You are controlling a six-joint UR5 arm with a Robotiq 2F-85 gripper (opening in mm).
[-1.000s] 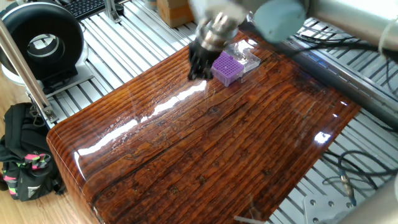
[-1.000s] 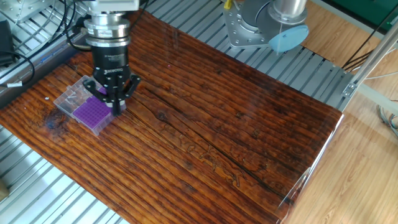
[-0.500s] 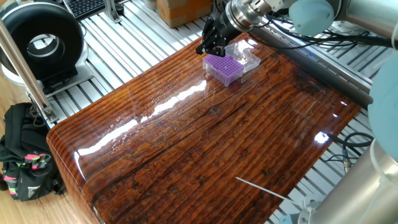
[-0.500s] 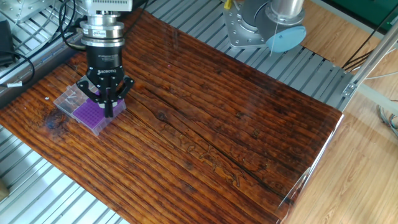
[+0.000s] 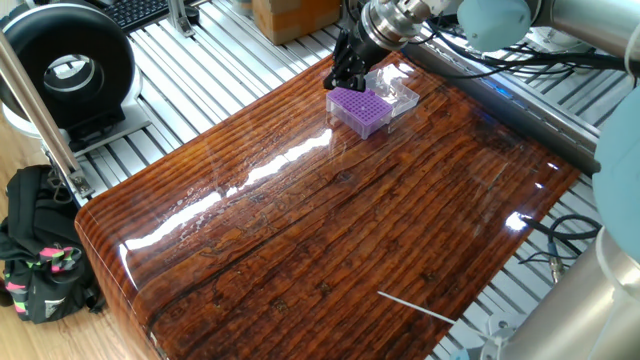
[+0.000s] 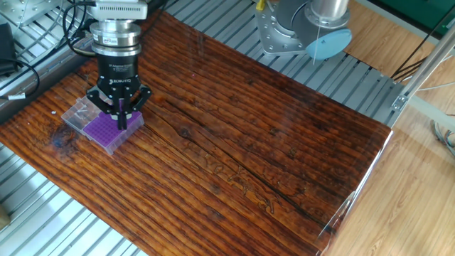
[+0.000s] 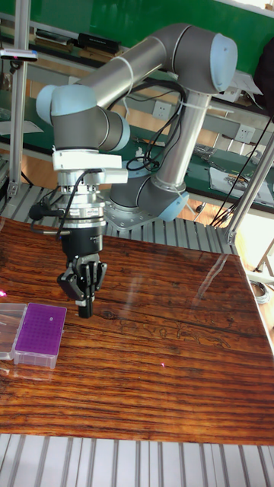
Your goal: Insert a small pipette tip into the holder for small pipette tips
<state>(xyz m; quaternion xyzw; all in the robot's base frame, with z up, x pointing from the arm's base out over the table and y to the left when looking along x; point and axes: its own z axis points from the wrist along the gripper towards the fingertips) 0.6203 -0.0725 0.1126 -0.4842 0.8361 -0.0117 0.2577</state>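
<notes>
The holder for small pipette tips [image 5: 362, 110] [image 6: 106, 131] [image 7: 39, 332] is a purple rack with a grid of tiny holes. It sits in a clear plastic box whose lid [image 5: 397, 90] [image 6: 79, 112] lies open beside it, near a corner of the wooden table [image 5: 330, 230]. My gripper [image 5: 343, 80] [image 6: 122, 124] [image 7: 84, 307] points down at a slant over the rack's edge, just above it. Its black fingers are pressed together. The small pipette tip is too small to make out between them.
The arm's base [image 6: 306, 28] is bolted at the table's far side. A black round device [image 5: 65, 65], a black bag [image 5: 40, 260] and a cardboard box [image 5: 285, 15] stand off the table. Cables [image 5: 560, 265] run along the aluminium rails.
My gripper has shifted a short way sideways from beside the rack to over its edge. Its fingers stay shut. The rack and its box have not moved.
</notes>
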